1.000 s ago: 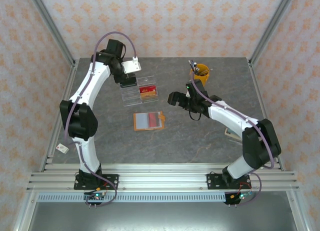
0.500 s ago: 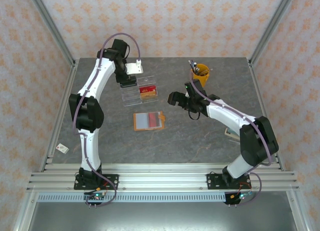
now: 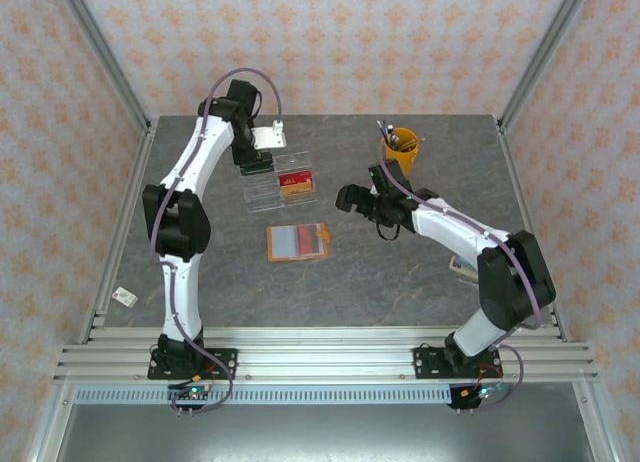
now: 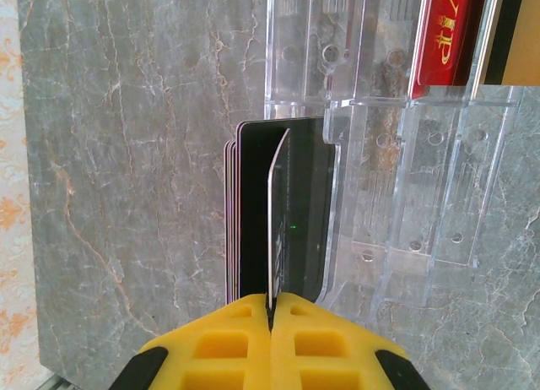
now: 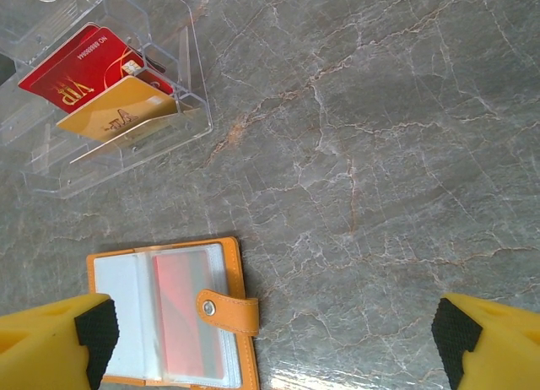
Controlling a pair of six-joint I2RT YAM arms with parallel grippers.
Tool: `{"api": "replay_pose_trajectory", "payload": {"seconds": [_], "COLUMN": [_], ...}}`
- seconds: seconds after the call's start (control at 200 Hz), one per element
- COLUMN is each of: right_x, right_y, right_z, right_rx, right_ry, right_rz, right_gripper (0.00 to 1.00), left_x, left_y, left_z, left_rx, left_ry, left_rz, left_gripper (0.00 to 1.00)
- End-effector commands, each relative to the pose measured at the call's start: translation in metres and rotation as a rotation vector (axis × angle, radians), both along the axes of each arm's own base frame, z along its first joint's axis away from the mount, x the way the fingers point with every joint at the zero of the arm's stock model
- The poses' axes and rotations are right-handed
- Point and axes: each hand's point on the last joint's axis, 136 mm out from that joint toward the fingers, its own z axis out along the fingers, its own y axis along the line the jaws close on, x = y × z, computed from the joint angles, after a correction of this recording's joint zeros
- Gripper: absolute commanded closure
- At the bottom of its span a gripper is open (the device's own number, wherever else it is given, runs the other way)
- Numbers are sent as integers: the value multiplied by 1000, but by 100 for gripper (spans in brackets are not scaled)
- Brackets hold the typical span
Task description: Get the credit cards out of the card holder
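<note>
While left hand (image 4: 272,301), outstretched, pinches card (image 4: 299,230) at tray (image 4: 405,196), right hand (image 5: 270,339) gapes.

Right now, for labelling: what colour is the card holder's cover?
Card holder is orange; clearest in right wrist view.

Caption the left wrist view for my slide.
Left gripper pinches a thin dark plastic card edge-on at the clear acrylic compartmented tray, which holds a red VIP card.

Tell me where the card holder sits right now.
In the top view the card holder lies open near the middle of the grey table, slightly left of centre, just on the near side of the clear tray.
</note>
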Motion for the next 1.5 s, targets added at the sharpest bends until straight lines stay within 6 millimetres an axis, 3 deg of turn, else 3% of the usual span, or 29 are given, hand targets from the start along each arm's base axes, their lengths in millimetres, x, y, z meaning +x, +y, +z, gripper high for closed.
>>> {"api": "replay_pose_trajectory", "payload": {"seconds": [0.0,0.22,0.4,0.52,0.731,0.931,0.996,1.016,1.036,1.171,1.321,1.496], "right_x": [5,5,5,5,4,-4,-10,-12,-15,-30,-46,-63], "right_y": [-4,-4,-4,-3,-3,6,14,16,19,39,64,89], "right_z": [7,7,7,6,6,6,5,5,3,-4,-19,-36], "right_rx": [-16,-20,-18,-16,-13,-10,-16,-17,-21,-31,7,19], "right_ry": [-14,-13,-12,-10,-8,-5,-5,-5,-2,17,81,138], "right_rz": [-26,-27,-28,-25,-20,17,44,52,62,112,168,212], "right_gripper": [3,3,3,3,3,6,9,10,11,15,28,35], "left_x": [2,0,4,10,14,10,6,5,1,-20,-38,-71], "left_y": [7,7,8,4,-2,-22,-25,-26,-27,-35,-35,-32], "left_z": [2,-2,-1,11,39,88,97,90,102,92,76,45], "left_rx": [20,23,26,-11,-85,-420,-514,-533,-565,-705,-888,-998], "left_ry": [2,17,4,-44,-125,-234,-251,-236,-262,-199,-192,-85], "left_rz": [11,9,27,48,82,191,252,278,289,404,606,825], "left_gripper": [100,98,79,73,70,66,66,66,66,66,63,59]}}
